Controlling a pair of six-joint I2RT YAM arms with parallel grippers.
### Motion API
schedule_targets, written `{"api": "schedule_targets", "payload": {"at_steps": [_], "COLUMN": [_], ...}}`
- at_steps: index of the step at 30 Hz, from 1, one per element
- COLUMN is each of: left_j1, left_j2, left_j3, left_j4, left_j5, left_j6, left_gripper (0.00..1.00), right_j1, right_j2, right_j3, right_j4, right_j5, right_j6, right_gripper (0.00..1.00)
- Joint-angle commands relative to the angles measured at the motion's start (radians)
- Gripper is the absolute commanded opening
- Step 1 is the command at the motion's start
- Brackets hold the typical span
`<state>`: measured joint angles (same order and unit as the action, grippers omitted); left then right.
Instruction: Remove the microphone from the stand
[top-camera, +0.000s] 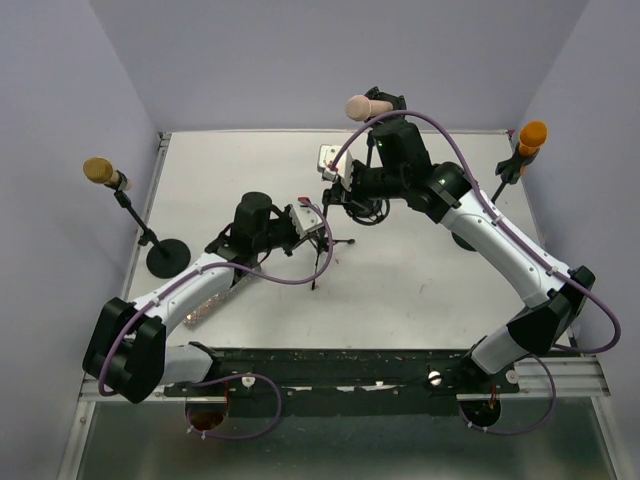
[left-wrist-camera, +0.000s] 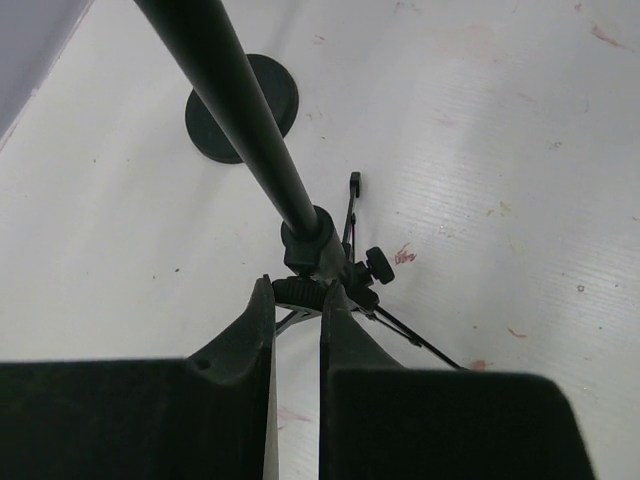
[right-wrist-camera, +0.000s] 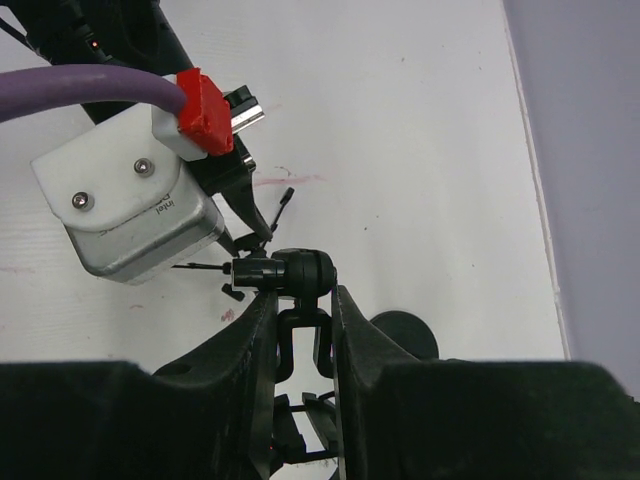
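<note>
Bracing of the stand (top-camera: 320, 262), by the look of it; microphone (top-camera: 360, 105) already off it. Narrow gap at left pincer (left-wrist-camera: 296, 292), tips either side of the hub (left-wrist-camera: 305, 245) just above the tripod legs, near the small knob (left-wrist-camera: 378, 265); firm clamp or mere contact, cannot tell. Closed grip of right pincer (right-wrist-camera: 303, 292) on the black knuckle (right-wrist-camera: 305, 270) at the stand's top, fingers against both sides, left arm's wrist camera (right-wrist-camera: 125, 215) just beside it. Black pole (left-wrist-camera: 232, 100) rising from the hub out of the left wrist view, crossing in front of a round base (left-wrist-camera: 282, 95) further off on the tabletop (top-camera: 420, 290).

That microphone: glittery, lying on the table at the left, partly under the left arm. Another: pink-headed, seated in a black clip (top-camera: 388, 100) at the back, just beyond the right arm's wrist in the top view; absent from both wrist views. The clip belongs to a separate stand behind. Also tan microphone (top-camera: 98, 170) far left and orange microphone (top-camera: 532, 133) far right, each on its own support, well apart from both pincers.

Progress judged late, the microphone already off the stand: no pincer on any microphone body. Next move likely calls for both pincers to let go of the stand, gently, to avoid tipping the light tripod.
</note>
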<state>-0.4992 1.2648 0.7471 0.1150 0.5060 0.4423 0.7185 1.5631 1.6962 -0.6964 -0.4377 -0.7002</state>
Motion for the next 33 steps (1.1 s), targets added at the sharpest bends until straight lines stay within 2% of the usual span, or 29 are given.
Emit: {"api": "schedule_targets", "payload": {"at_steps": [1,3,5,9,12,16,18,19,20,21,22,24,25,26,27,28,30,33], "left_j1": [-0.001,0.001,0.030,0.157,0.241,0.290,0.291,0.288,0.280,0.275,0.263,0.248,0.238,0.237,0.237,0.237,0.238,0.243], "left_j2": [0.021,0.016,0.021,0.125,0.279,0.427,0.511,0.559,0.585,0.600,0.613,0.631,0.646,0.651,0.650,0.647,0.639,0.610], "left_j3": [0.061,0.077,0.119,0.260,0.374,0.445,0.475,0.474,0.447,0.390,0.332,0.365,0.371,0.379,0.374,0.370,0.382,0.383], "left_j4": [-0.012,-0.023,-0.063,-0.144,-0.186,-0.147,-0.143,-0.121,-0.021,0.135,0.203,-0.057,-0.081,-0.151,-0.132,-0.120,-0.087,-0.045], "left_j5": [0.034,0.042,0.100,0.334,0.524,0.734,0.888,0.952,1.014,1.046,1.086,1.129,1.160,1.160,1.151,1.145,1.132,1.112], "left_j6": [0.000,-0.039,-0.162,-0.601,-0.909,-1.114,-1.261,-1.375,-1.510,-1.707,-1.861,-1.736,-1.740,-1.714,-1.723,-1.747,-1.751,-1.755], "left_gripper": [0.01,0.00,0.00,0.00,0.00,0.00,0.00,0.00,0.00,0.00,0.00,0.00,0.02,0.08,0.21,0.27,0.47,0.56], "right_j1": [0.006,0.007,0.007,0.007,0.004,0.007,0.007,0.007,0.007,0.006,0.006,0.007,0.006,0.007,0.007,0.007,0.007,0.007], "right_j2": [0.018,0.015,0.012,0.002,-0.002,-0.003,-0.003,-0.005,-0.005,-0.006,-0.008,-0.006,-0.005,-0.002,0.005,0.006,0.015,0.032], "right_j3": [0.026,0.028,0.031,0.039,0.040,0.037,0.036,0.034,0.034,0.034,0.028,0.029,0.031,0.036,0.039,0.042,0.054,0.078], "right_j4": [0.012,0.006,-0.002,-0.014,-0.017,-0.015,-0.017,-0.015,-0.017,-0.015,-0.012,-0.008,-0.003,-0.002,-0.003,-0.002,-0.002,-0.012], "right_j5": [0.002,0.005,0.008,0.008,-0.001,-0.016,-0.022,-0.022,-0.022,-0.022,-0.025,-0.029,-0.032,-0.038,-0.038,-0.042,-0.047,-0.050], "right_j6": [-0.015,-0.018,-0.021,-0.028,-0.027,-0.019,-0.019,-0.021,-0.021,-0.021,-0.016,-0.010,-0.007,-0.002,-0.002,0.001,0.002,0.002], "right_gripper": [0.31,0.30,0.30,0.30,0.30,0.30,0.30,0.30,0.30,0.30,0.30,0.31,0.30,0.30,0.30,0.30,0.30,0.30]}}
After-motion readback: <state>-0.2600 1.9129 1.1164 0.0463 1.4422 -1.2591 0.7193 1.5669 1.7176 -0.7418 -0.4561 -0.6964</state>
